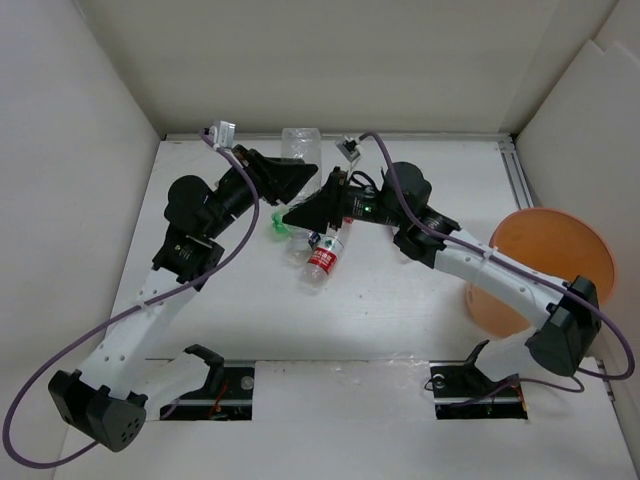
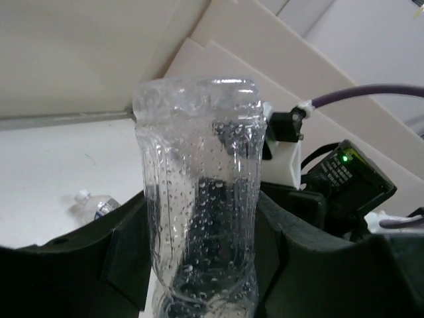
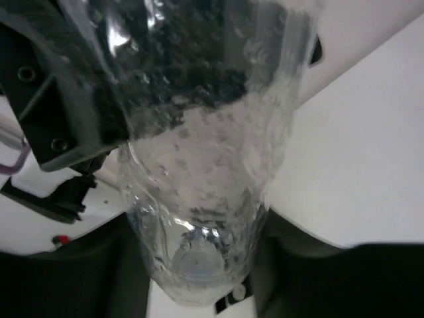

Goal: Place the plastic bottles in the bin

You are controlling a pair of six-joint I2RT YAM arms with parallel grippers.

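Shows four bottles upper centre overhead: clear bottle (image 1: 300, 148), red-labelled bottle (image 1: 322, 260), green bottle (image 1: 280, 225), blue-labelled bottle; one orange bin (image 1: 545, 250) at right. Clamps the droplet-beaded clear bottle in left gripper (image 2: 202, 218), pinches the same bottle (image 3: 199, 165) in right gripper (image 3: 199, 245).

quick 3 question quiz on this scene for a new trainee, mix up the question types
1. True or false: the orange bin stands on the left arm's side of the table.
2. Multiple choice: the bottle lying on the table near the centre of the top view has a label that is A) purple B) red C) yellow.
3. Short answer: in the left wrist view, what sits between the fingers of the left pincer?

Key
1. False. The bin is on the right arm's side.
2. B. It is the red-labelled bottle.
3. A clear bottle, beaded with droplets.
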